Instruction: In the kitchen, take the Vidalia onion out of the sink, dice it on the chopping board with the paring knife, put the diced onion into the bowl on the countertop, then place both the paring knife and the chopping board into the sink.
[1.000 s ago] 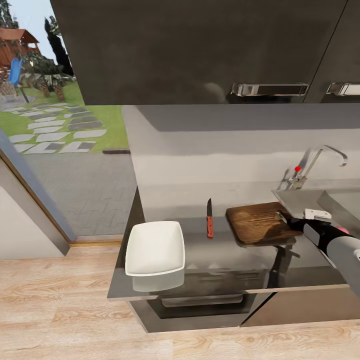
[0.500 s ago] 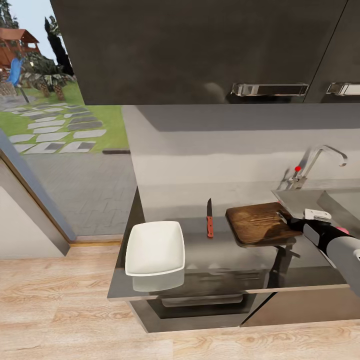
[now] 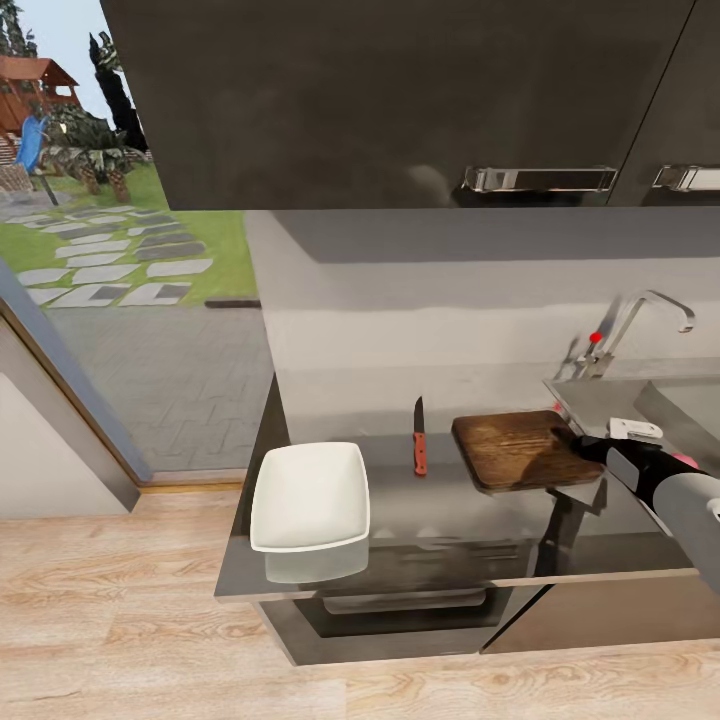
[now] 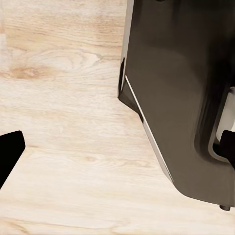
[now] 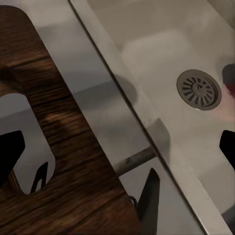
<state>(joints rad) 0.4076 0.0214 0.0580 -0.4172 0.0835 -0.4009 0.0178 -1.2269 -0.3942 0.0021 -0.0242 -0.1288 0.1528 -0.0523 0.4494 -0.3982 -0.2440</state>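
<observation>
- 1 chopping board point(image 3: 517, 449) on the countertop point(image 3: 450, 540).
- 1 paring knife point(image 3: 419, 437) beside the board.
- 1 white bowl point(image 3: 310, 496).
- 1 sink point(image 5: 161, 58), with 1 round drain point(image 5: 199, 89).
- 1 curved chrome faucet point(image 3: 630, 335), bearing 1 red dot point(image 3: 596, 337).
- 2 chrome cabinet handles: 1 whole point(image 3: 539, 178), 1 cut off by the picture's edge point(image 3: 688, 177).
- 1 robot arm point(image 3: 665, 480) in the head view.
- 1 slot handle point(image 5: 22, 147) in the board.
- 1 countertop.
</observation>
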